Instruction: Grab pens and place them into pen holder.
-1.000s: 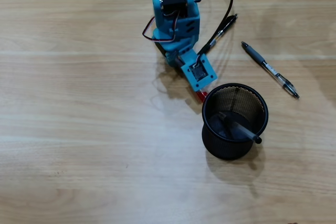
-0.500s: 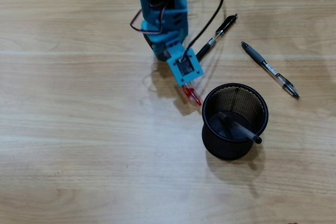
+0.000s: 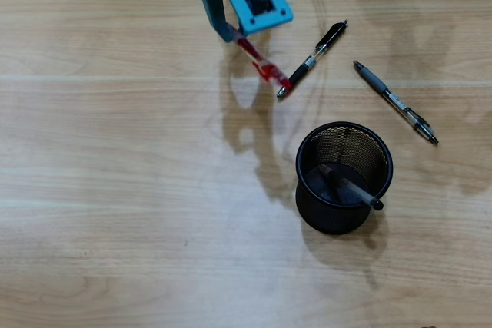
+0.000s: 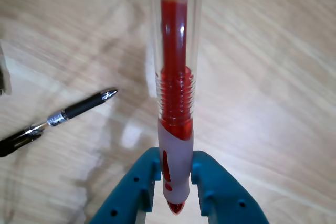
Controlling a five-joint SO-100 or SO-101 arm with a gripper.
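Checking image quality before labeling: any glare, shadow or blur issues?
Overhead view: sharp, soft arm shadows fall on the table left of the pen holder. Wrist view: red pen shows glare streaks; black pen slightly soft.

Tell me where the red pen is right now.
The red pen is clamped in the gripper, at the top centre of the overhead view, just left of the black pen and up-left of the pen holder.
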